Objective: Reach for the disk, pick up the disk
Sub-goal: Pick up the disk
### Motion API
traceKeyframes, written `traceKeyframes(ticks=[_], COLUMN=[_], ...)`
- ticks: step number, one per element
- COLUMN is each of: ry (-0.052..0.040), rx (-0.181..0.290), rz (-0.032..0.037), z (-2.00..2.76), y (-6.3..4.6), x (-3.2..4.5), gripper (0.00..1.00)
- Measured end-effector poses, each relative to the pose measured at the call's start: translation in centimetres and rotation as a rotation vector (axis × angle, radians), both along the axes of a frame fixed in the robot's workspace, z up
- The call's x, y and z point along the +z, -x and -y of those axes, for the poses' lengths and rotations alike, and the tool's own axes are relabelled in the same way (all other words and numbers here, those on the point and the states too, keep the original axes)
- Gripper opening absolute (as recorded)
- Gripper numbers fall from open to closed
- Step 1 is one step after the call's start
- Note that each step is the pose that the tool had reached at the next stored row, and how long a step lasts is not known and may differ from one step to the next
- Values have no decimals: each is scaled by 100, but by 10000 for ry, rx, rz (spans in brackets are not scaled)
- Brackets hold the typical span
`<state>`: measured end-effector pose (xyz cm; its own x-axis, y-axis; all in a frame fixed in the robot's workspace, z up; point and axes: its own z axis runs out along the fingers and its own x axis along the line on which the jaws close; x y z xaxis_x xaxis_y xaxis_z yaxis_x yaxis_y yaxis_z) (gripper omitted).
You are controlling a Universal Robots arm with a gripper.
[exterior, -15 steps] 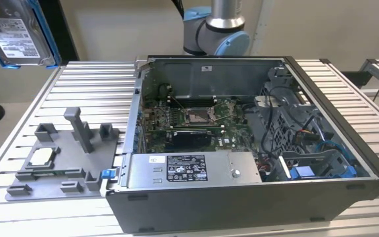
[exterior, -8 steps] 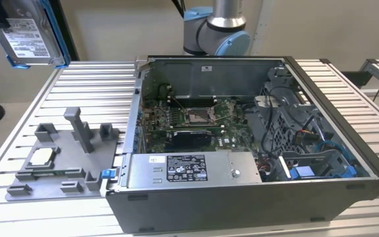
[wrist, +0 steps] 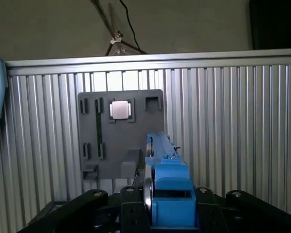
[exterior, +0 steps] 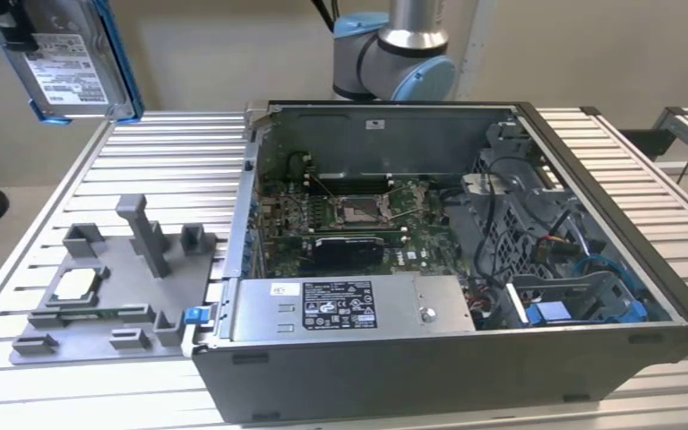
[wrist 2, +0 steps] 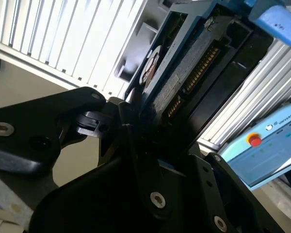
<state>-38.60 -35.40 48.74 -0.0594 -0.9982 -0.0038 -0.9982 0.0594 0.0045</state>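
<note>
Flat silver-grey metal disk in a blue plastic frame (exterior: 69, 54) hangs clear above the ribbed aluminium counter (exterior: 631, 161), over the edge of the grey fixture plate (wrist: 89, 131). Black fingers (wrist 2: 128, 131) clamp one end edgewise. Its long axis runs straight out from them.

Setting: robotics lab or workshop. Evidence: ribbed aluminium bench (exterior: 165, 152); robot arm (exterior: 398, 49) mounted behind it; opened computer case (exterior: 440, 376); grey parts holder (exterior: 93, 305); control pendant (wrist 2: 266, 155) with red stop button (wrist 2: 254, 141).
</note>
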Motion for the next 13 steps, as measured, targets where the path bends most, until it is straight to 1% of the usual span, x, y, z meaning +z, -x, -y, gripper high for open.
traceKeyframes(ticks=[6,13], ry=[-1,0], rx=[-1,-1], rz=[1,-6], z=[0,0], y=[-144,-359], x=[-1,0], gripper=[0,0])
